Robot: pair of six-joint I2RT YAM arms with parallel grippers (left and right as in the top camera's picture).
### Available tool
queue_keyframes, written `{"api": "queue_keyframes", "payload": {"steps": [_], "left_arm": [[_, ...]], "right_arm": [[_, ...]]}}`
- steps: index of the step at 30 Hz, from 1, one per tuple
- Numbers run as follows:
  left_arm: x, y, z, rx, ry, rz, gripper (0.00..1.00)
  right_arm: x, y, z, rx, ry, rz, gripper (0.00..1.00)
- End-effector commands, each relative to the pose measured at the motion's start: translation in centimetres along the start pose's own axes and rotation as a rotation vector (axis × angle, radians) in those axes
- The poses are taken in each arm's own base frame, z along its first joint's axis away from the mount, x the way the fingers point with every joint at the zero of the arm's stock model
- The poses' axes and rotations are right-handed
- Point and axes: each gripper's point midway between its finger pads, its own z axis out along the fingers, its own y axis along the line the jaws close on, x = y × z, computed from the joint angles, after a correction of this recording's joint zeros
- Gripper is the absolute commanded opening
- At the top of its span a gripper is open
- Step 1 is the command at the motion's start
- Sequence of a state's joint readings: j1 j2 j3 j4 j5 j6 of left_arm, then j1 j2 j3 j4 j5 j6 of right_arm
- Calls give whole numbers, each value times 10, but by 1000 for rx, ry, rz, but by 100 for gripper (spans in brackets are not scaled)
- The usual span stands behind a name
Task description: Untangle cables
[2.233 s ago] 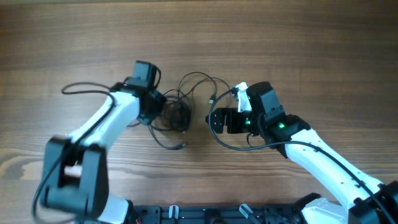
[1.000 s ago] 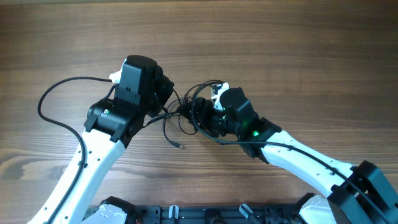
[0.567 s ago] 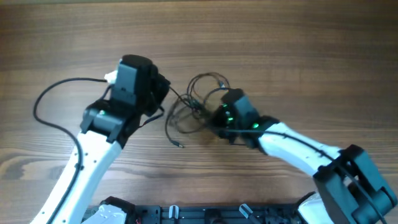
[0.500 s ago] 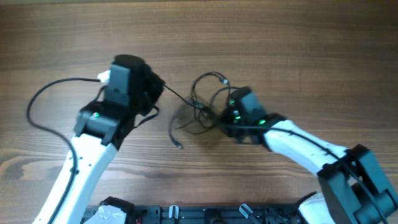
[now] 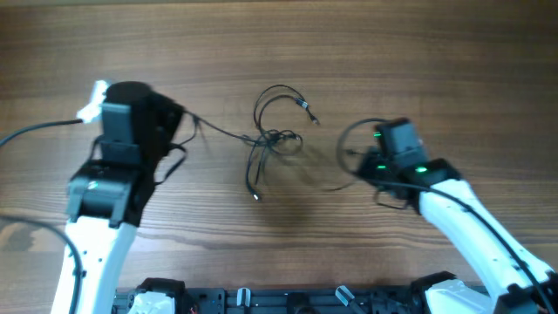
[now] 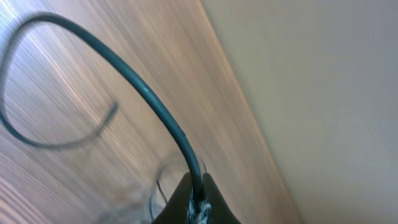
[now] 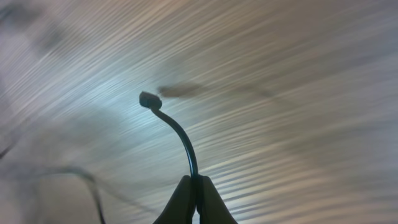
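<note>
You have a wooden table (image 5: 418,52) to work on, brown, with the grain running left to right (both wrist views show the same streaked boards, blurred). Near its middle sits a small bunch of thin black cables (image 5: 277,139). From the bunch, 1 loop arcs toward the far edge and ends in a silver-tipped plug (image 5: 307,108). Another strand trails toward the near edge and ends in another plug (image 5: 255,196), and 1 more runs off to the left. Whether the bunch rests flat on the wood or hangs just above it, you cannot tell. A black rail (image 5: 261,301) shows at the near edge.
</note>
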State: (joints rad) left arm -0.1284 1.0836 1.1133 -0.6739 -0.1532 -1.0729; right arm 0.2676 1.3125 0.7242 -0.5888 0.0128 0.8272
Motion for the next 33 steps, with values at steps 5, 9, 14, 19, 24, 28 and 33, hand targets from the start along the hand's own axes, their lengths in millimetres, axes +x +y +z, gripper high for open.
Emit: {"api": "queue_keyframes", "payload": {"steps": [5, 9, 14, 19, 24, 28, 33], "left_arm": [[-82, 41, -32, -72, -233, -63, 4], [-53, 27, -16, 24, -14, -80, 4], [-4, 15, 13, 52, 235, -63, 4], [43, 9, 35, 25, 410, -66, 4], [80, 2, 45, -24, 496, -170, 4], [93, -3, 45, -23, 515, -140, 4], [104, -5, 43, -23, 527, -111, 4]], "right_arm": [[-78, -96, -49, 143, -252, 205, 4], [-70, -43, -51, -183, -141, 60, 11], [-58, -13, -49, -318, -65, 12, 96], [-26, 38, -63, -552, 70, -90, 100], [15, 89, -79, -703, 183, -191, 92], [40, 103, -72, -650, 263, -128, 72], [86, 115, -52, -510, 405, 39, 60]]}}
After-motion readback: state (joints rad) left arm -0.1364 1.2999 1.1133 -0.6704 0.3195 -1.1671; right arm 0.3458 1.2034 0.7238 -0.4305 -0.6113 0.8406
